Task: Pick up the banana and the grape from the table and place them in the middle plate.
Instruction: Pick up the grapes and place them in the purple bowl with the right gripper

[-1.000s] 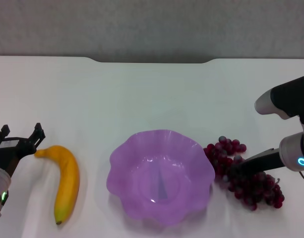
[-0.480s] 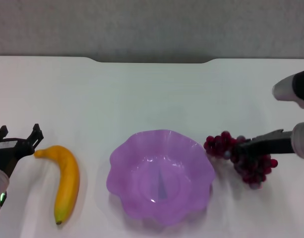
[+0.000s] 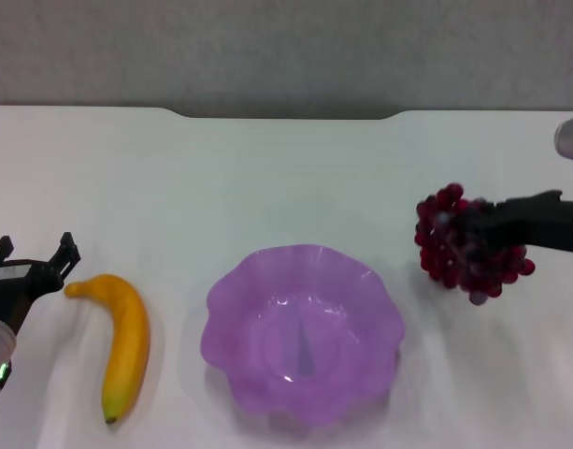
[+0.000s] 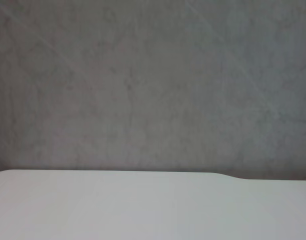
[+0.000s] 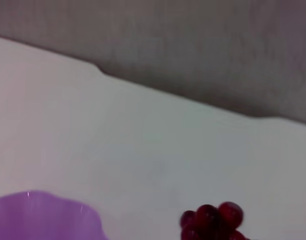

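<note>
Grape bunch (image 3: 468, 245) clamped in right pincer (image 3: 473, 227), held above table (image 3: 286, 168) near right edge, beside purple plate (image 3: 303, 329). Banana (image 3: 121, 340) near left edge; left pincer (image 3: 34, 268) spread beside banana.

Plain grey wall (image 3: 286, 51) behind.

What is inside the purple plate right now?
Nothing: the plate is empty. The grapes are held in the right gripper, off to the plate's right, and the banana lies on the table near the left gripper.
</note>
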{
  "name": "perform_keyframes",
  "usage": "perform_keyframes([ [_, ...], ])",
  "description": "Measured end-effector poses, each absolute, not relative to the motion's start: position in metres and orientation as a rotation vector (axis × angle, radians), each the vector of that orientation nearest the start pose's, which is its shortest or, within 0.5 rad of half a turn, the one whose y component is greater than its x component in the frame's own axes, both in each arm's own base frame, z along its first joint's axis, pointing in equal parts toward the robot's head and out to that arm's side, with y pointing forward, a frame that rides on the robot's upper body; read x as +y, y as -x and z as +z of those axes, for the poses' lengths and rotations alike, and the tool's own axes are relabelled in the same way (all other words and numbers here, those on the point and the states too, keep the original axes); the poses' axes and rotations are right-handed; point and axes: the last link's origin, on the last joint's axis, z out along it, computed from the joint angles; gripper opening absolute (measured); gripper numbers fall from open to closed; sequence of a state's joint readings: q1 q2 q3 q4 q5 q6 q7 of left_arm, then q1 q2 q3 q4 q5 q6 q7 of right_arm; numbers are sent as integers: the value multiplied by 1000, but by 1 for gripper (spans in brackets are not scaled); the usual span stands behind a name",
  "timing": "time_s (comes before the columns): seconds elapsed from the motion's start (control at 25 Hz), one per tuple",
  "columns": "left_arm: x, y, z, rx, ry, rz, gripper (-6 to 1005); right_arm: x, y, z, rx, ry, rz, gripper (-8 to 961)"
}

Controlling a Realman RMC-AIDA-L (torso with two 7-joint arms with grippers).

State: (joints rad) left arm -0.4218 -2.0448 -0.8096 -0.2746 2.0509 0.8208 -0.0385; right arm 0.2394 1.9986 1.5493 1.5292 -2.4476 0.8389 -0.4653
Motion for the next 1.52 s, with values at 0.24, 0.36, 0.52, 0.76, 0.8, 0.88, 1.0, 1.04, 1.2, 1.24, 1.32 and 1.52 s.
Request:
perform_keyframes([
  [0.24,336,365,-25,-824,1539,-460,891,361,-191,31,694,2166,153,139],
  [0.36,336,365,-25,-825,1538,-461,891,361,-177,32,619,2164,185,140],
  [0.52,337,365,-25,-824,1539,-460,890,358,-157,31,534,2186,220,140],
  [0.76,338,363,-25,-820,1542,-464,890,351,-129,7,428,2272,251,138],
  [0.8,339,363,-25,-820,1542,-465,890,349,-126,2,413,2289,254,138],
  [0.88,339,363,-25,-820,1542,-465,890,343,-120,-9,382,2322,254,137],
  [1.0,338,363,-25,-822,1541,-463,891,337,-118,-19,360,2346,250,137],
  [1.04,338,364,-25,-822,1540,-463,891,336,-118,-22,359,2353,247,137],
  [1.2,337,364,-25,-823,1540,-462,891,330,-124,-33,357,2375,221,138],
  [1.24,337,364,-25,-822,1540,-462,891,329,-126,-34,358,2372,216,138],
  [1.32,337,364,-25,-822,1540,-460,891,328,-132,-33,361,2359,204,138],
  [1.52,336,365,-25,-824,1539,-458,890,327,-147,-39,394,2352,179,136],
])
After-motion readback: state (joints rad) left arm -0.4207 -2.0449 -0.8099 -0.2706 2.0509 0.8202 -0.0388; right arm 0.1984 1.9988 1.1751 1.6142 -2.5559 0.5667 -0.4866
